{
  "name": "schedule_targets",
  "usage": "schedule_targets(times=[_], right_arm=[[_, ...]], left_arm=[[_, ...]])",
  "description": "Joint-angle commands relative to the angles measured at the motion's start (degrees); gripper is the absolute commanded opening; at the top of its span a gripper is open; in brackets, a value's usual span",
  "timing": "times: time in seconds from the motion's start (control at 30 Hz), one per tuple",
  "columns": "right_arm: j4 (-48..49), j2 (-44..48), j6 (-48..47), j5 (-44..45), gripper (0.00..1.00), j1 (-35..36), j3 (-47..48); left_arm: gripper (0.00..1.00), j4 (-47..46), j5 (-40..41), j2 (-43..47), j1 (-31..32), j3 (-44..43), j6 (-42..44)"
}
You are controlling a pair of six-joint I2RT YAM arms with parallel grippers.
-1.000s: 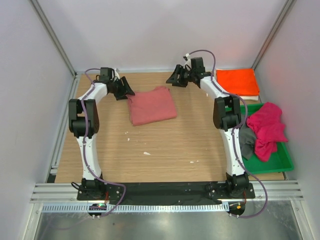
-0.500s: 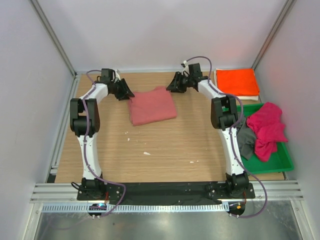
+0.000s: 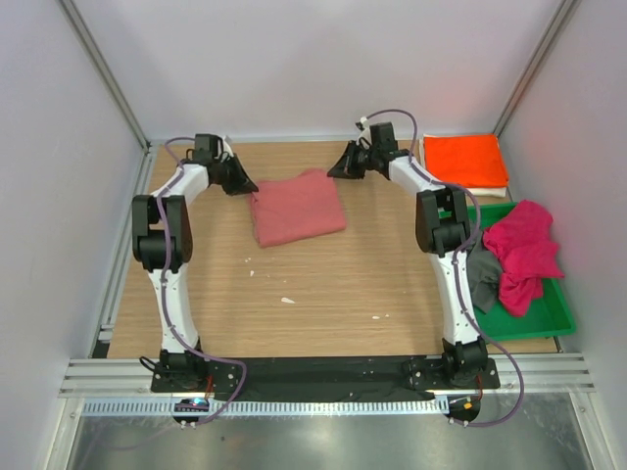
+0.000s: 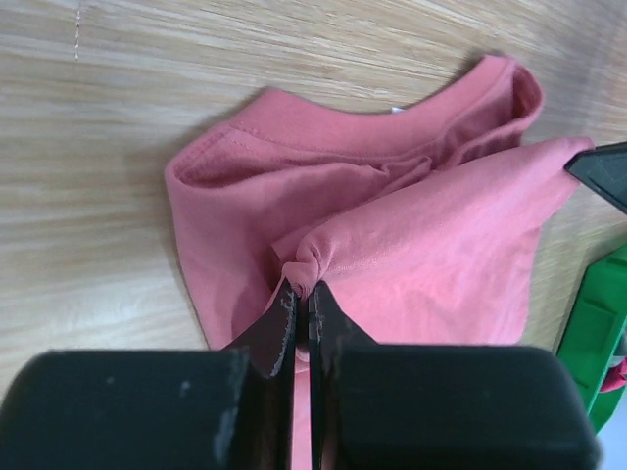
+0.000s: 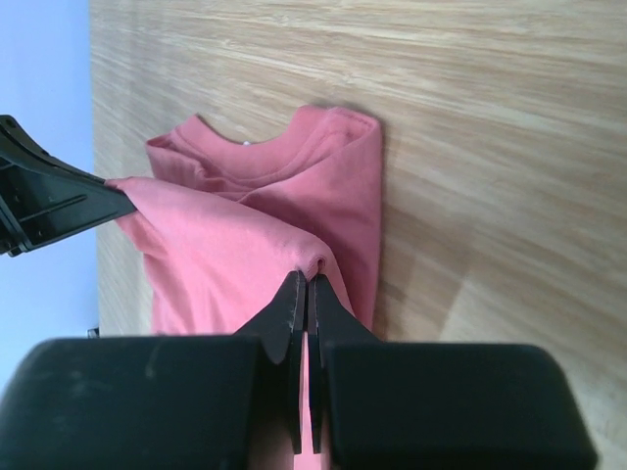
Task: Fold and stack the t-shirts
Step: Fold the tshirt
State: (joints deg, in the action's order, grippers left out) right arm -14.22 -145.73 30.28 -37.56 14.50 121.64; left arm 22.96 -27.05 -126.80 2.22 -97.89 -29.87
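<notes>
The salmon-red t-shirt (image 3: 297, 208) lies partly folded at the back middle of the table. My left gripper (image 3: 249, 186) is at its far left corner and my right gripper (image 3: 334, 173) at its far right corner. In the left wrist view my left gripper (image 4: 302, 287) is shut on a bunched fold of the salmon-red t-shirt (image 4: 421, 245). Seen from the right wrist, my right gripper (image 5: 309, 277) pinches a corner of the same shirt (image 5: 225, 245). An orange t-shirt (image 3: 465, 159) lies folded on a white one (image 3: 493, 191) at the back right.
A green tray (image 3: 545, 329) at the right edge holds a crumpled magenta t-shirt (image 3: 524, 255) and a dark grey one (image 3: 481, 279). Small white scraps (image 3: 287, 300) lie on the wooden table. The enclosure's walls stand close behind and beside both arms.
Both grippers have gone from open to shut on the salmon-red shirt's far corners. The right gripper moved left towards the shirt; the left one edged in.
</notes>
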Motion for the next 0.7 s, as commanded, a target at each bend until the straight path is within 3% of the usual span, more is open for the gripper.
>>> schedule_targets(times=[0.0, 0.2, 0.4, 0.47, 0.67], right_arm=[[3.49, 9.23, 0.74, 0.30, 0.01, 0.53, -1.93], [6.30, 14.50, 0.92, 0.12, 0.01, 0.97, -8.08], [13.85, 13.11, 3.64, -1.02, 0.01, 1.67, -7.75], [17.37, 8.20, 6.53, -1.02, 0.01, 1.84, -5.29], [24.68, -8.48, 13.92, -2.16, 0.03, 2.02, 14.28]], left_arm=[[0.00, -1.69, -0.02, 7.71, -0.90, 1.90, -0.72], [0.00, -1.61, -0.20, 11.84, -1.60, 6.30, -2.39], [0.00, -2.30, 3.40, 14.30, -2.04, 9.29, -4.58], [0.01, -2.83, 5.07, 13.43, -3.71, 9.56, -5.02], [0.05, -3.54, 4.29, 2.10, -4.07, 2.62, -5.20]])
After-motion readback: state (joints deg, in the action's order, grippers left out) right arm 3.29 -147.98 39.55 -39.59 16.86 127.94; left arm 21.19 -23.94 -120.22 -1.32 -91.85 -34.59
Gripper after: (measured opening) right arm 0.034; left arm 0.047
